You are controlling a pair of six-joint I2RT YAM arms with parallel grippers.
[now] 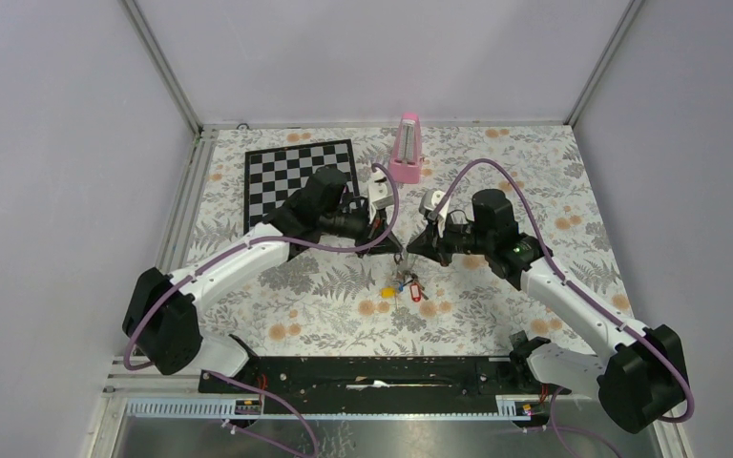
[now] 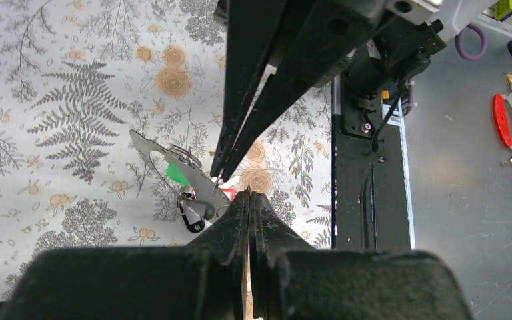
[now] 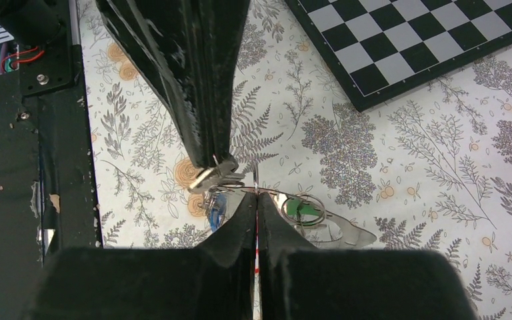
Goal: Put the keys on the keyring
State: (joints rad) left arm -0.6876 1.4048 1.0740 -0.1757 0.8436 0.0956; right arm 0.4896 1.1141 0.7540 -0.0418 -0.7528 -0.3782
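Top external view: the keys (image 1: 406, 284) hang bunched at mid-frame, with yellow, blue and red tags showing, just below where both tools meet. In the right wrist view the keyring (image 3: 256, 179) is a thin wire rising from the tips of the right tool (image 3: 257, 195), which is pressed together on it. The left tool (image 3: 217, 160), also pressed together, pinches one silver key of the bunch. Around them lies the floral surface (image 1: 324, 296), with a chessboard (image 1: 298, 176) at upper left.
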